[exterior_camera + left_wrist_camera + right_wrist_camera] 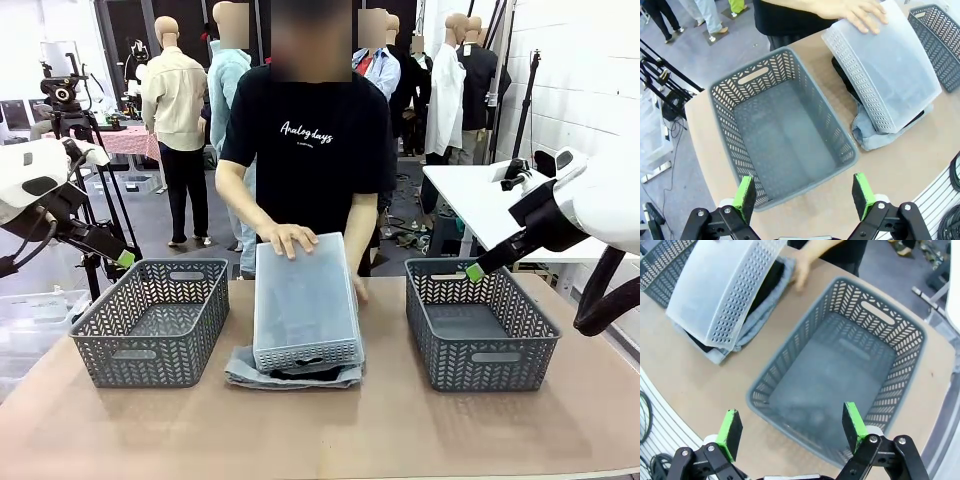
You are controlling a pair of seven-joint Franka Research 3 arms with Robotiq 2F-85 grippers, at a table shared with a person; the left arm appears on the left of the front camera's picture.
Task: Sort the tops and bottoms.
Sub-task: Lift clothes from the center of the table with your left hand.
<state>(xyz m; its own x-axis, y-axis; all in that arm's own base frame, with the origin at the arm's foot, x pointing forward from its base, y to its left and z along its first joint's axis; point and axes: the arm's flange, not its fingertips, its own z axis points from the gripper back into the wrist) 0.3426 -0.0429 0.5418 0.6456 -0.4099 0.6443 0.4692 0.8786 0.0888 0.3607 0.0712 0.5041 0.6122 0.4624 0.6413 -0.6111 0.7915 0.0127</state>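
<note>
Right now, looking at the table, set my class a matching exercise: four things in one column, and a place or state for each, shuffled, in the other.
Things
1. clear bin
2. left grey basket
3. pale denim garment
4. person's spread hand

Places or states
A. resting flat on the bin's upturned base
B. upright, at the robot's left
C. upside down, covering the clothes
D. on the table, poking out from under the bin

Pairs: 1-C; 2-B; 3-D; 4-A.
</note>
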